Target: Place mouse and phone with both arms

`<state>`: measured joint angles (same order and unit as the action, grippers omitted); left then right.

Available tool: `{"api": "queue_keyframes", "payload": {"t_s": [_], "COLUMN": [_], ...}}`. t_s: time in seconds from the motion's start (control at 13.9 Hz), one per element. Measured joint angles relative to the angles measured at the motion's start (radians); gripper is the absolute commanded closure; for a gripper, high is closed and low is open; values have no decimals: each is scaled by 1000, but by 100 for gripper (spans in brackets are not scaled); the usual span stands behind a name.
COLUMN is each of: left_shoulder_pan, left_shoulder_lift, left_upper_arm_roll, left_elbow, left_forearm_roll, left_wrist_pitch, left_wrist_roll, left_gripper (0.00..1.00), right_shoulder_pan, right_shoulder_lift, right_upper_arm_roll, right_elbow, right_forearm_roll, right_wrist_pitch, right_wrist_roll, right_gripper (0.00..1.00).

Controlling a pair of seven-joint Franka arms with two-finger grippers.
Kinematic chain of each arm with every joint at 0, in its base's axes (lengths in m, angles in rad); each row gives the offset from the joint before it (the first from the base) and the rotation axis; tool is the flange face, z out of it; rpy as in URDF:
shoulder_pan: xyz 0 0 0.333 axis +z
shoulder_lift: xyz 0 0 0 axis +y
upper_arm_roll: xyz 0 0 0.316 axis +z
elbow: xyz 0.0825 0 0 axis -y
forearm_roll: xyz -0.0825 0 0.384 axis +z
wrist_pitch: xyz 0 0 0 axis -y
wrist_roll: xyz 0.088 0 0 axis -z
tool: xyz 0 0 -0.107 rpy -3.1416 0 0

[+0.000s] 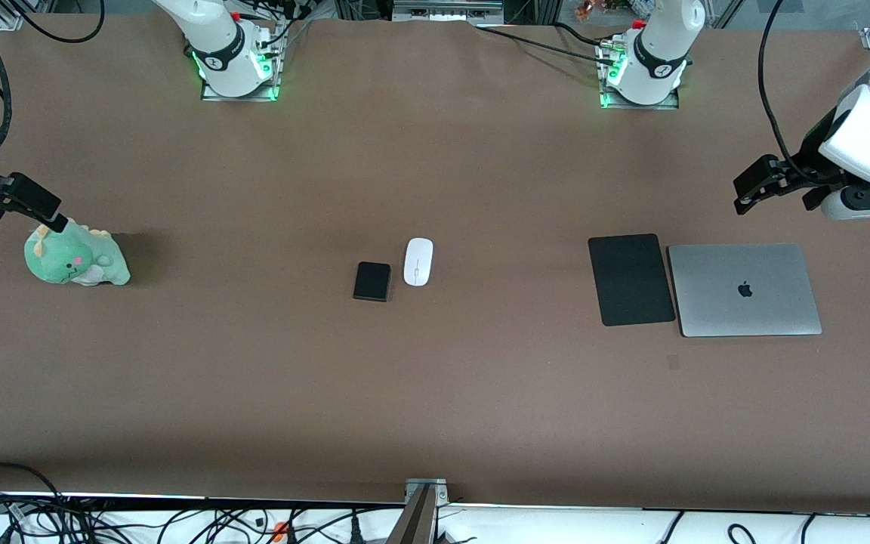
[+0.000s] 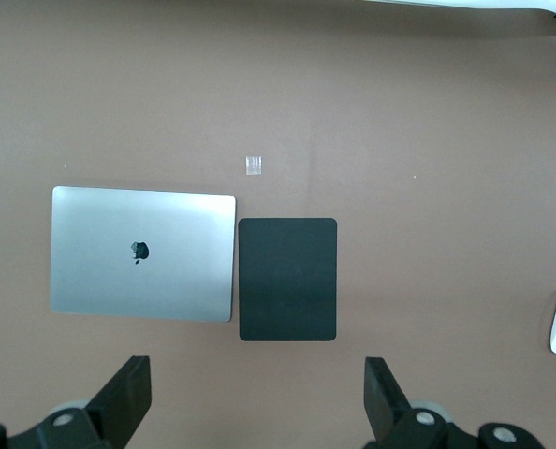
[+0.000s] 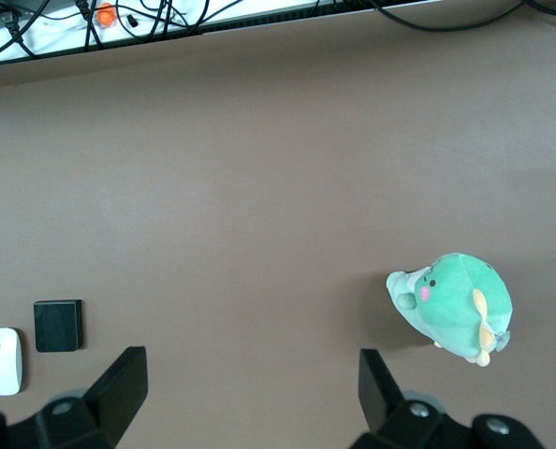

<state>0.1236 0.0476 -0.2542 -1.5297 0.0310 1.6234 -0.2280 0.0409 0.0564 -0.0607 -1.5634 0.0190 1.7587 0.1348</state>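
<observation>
Left gripper (image 2: 257,402) open, right gripper (image 3: 250,398) open, glossy oval mouse (image 1: 418,261)

Bare desk (image 1: 435,393) lies all around the mouse (image 1: 418,261) and phone (image 1: 372,281), which sit just beside each other. The mouse pad (image 1: 630,279) and laptop (image 1: 743,289) fill the left arm's end; a plush toy (image 1: 75,258) stands toward the right arm's end.

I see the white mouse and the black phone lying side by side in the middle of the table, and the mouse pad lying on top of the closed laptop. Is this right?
Not quite. The mouse pad is not on the laptop; it lies flat on the table beside it, toward the middle, as the front and left wrist views show. The rest holds: the mouse and the phone lie side by side mid-table, and the laptop is closed.
</observation>
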Motion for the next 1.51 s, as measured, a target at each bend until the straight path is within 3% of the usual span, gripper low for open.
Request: {"api": "queue_keyframes", "payload": {"t_s": [1.01,1.51], "left_shoulder_pan": [2,2], "left_shoulder_lift": [0,1], "left_upper_arm_roll": [0,0], "left_elbow": [1,1], "left_forearm_roll": [0,0], "left_wrist_pitch": [-1,-18], "left_wrist_roll": [0,0], "left_gripper": [0,0], "right_shoulder_pan": [0,1], "right_shoulder_lift": [0,12], "right_upper_arm_roll": [2,35], "right_elbow": [-7,-33], "right_forearm_roll": [0,0], "right_wrist_pitch": [-4,-22], "right_wrist_roll": [0,0], "right_gripper": [0,0]}}
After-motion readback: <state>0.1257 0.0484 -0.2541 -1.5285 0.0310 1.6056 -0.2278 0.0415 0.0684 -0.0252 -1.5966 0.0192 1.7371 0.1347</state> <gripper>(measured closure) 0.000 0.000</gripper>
